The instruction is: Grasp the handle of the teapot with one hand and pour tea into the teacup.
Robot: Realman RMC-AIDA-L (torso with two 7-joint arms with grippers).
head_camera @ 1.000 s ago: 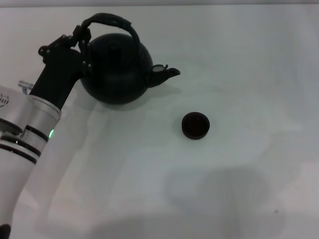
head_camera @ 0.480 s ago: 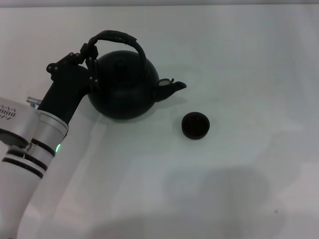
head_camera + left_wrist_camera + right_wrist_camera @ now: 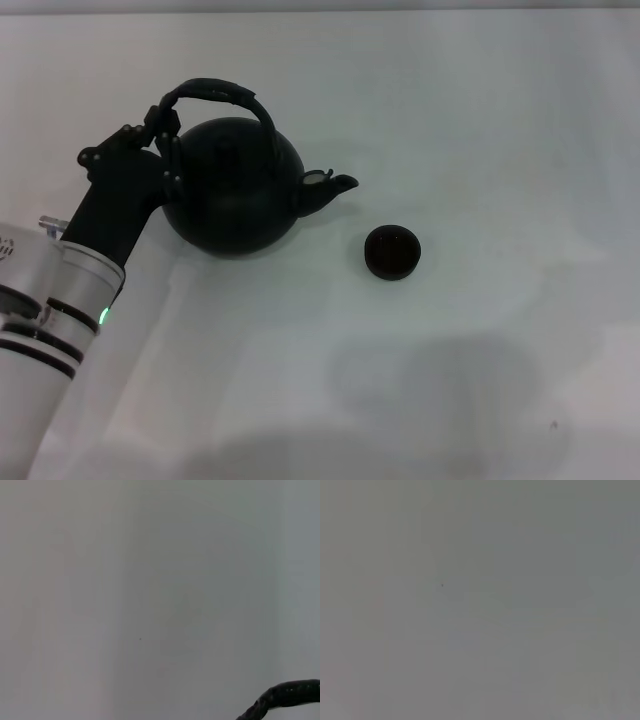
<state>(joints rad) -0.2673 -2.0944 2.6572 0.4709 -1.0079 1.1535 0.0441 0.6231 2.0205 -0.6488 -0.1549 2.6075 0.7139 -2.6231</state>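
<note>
The teapot (image 3: 232, 187), a round matte-black globe with a stubby spout, is at the desk's (image 3: 480, 120) left. The left end effector (image 3: 165, 135) is clamped on the rough arched handle (image 3: 222, 95). The small dark bowl-shaped teacup (image 3: 392, 251) sits apart, beyond the spout.

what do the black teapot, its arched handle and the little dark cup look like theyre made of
The round matte-black teapot looks like cast iron or dark ceramic: dull, no glints. Its thick black arched handle, which the left gripper grips at one end, has a bumpy surface, possibly wrapped cord. The small dark handleless teacup seems to be dark glazed ceramic, though the material isn't certain.
</note>
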